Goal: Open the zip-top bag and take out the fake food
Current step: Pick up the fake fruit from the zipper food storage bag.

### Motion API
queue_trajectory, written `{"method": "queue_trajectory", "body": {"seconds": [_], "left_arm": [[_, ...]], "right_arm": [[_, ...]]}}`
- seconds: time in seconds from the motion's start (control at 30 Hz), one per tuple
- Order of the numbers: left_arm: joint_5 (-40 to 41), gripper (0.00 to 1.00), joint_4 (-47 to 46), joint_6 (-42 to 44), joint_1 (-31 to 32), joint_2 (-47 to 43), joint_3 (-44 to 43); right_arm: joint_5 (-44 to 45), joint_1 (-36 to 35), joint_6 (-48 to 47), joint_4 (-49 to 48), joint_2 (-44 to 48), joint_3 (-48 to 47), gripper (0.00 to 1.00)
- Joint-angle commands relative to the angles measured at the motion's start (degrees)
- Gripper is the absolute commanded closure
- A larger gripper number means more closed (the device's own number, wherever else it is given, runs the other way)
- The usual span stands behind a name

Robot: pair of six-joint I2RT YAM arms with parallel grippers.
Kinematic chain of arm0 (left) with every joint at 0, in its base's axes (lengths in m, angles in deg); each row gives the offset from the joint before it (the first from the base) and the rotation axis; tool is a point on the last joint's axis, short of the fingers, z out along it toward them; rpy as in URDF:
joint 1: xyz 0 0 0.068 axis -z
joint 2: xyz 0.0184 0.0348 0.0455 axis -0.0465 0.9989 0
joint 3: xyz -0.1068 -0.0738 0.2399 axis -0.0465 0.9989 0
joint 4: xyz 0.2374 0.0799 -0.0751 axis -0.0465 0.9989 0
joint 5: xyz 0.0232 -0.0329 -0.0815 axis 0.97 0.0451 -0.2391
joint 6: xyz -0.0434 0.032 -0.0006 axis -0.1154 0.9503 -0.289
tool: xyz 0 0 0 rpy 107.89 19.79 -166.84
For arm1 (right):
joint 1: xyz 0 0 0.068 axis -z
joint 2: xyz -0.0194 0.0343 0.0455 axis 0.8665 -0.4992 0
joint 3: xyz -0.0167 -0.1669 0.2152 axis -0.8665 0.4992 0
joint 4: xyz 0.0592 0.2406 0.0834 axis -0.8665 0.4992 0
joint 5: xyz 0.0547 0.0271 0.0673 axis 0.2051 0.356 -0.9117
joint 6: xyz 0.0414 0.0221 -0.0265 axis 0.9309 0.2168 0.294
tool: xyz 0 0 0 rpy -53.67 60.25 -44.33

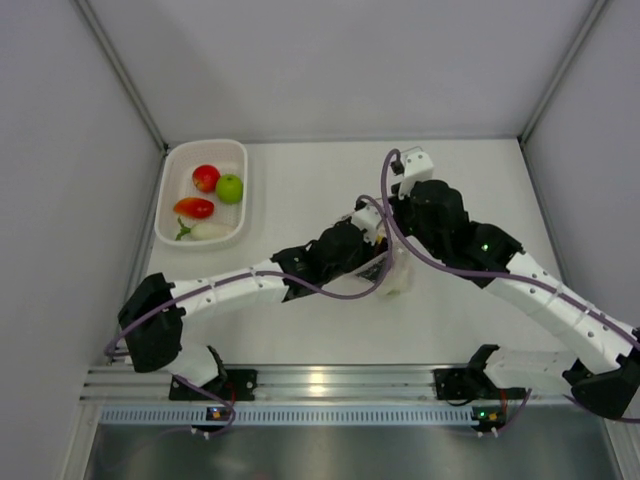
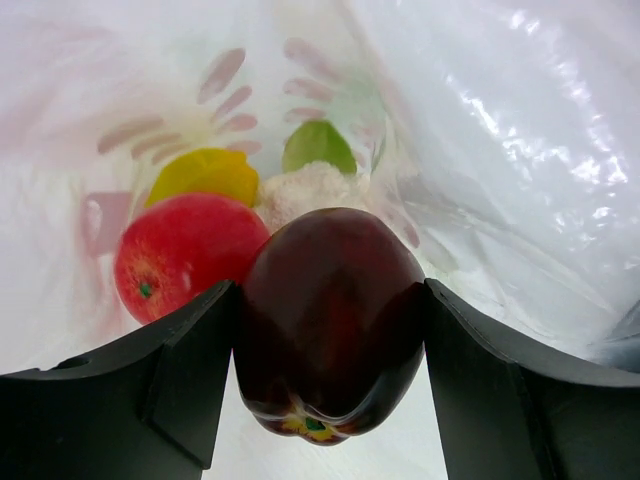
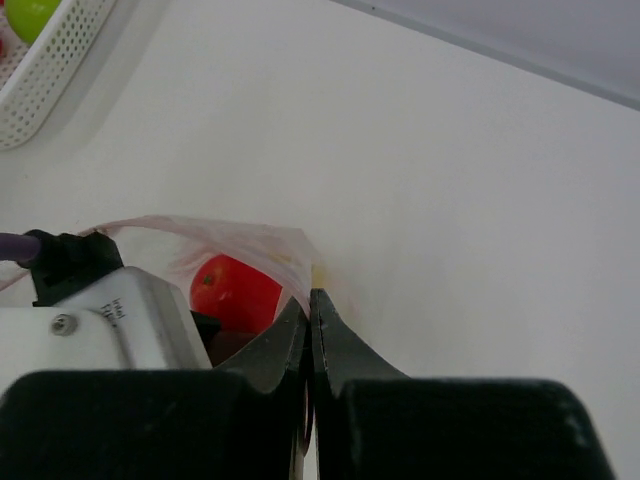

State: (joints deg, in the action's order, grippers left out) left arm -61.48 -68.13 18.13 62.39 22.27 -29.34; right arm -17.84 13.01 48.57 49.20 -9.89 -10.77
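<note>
White-linked arms (image 1: 232, 285) with black joints (image 1: 150, 335), looping purple cables (image 1: 385, 200) and matte black pincer fingers (image 2: 150, 400)

Shows a white tabletop (image 1: 320, 200) boxed in by pale grey walls (image 1: 340, 60) on three sides, joined by thin metal corner strips (image 1: 118, 70). Carries an aluminium rail (image 1: 330, 382) along the near edge, with a brushed metal sheet (image 1: 330, 450) just outside it. Catches soft, even light, glaring on the rail.
</note>
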Motion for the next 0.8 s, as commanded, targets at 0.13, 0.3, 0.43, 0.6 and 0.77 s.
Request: {"method": "queue_trajectory", "body": {"seconds": [0.13, 0.3, 0.43, 0.6, 0.77], "left_arm": [[0.22, 1.00, -12.44, 3.68, 0.13, -6.05, 2.44], [5.22, 1.00, -12.80, 3.50, 0.04, -5.79, 0.78], [8.66, 1.00, -12.71, 2.89, 0.13, -5.79, -1.68], [11.21, 1.00, -12.71, 0.43, 0.04, -7.89, -2.31], [12.62, 1.00, -12.62, -0.80, 0.04, -10.62, -2.13]], "right_arm": [[-7.56, 0.73, -0.92, -0.33, -1.25, -0.54, 1.00], [-8.53, -0.59, -0.57, -0.86, -0.90, 0.69, 1.00], [-7.74, -0.94, -0.22, -1.82, 0.15, 2.18, 1.00], [-4.84, -0.94, -0.13, -1.74, -0.02, 3.24, 1.00], [-3.61, -0.94, 0.66, -3.05, 0.59, 4.56, 1.00]]}}
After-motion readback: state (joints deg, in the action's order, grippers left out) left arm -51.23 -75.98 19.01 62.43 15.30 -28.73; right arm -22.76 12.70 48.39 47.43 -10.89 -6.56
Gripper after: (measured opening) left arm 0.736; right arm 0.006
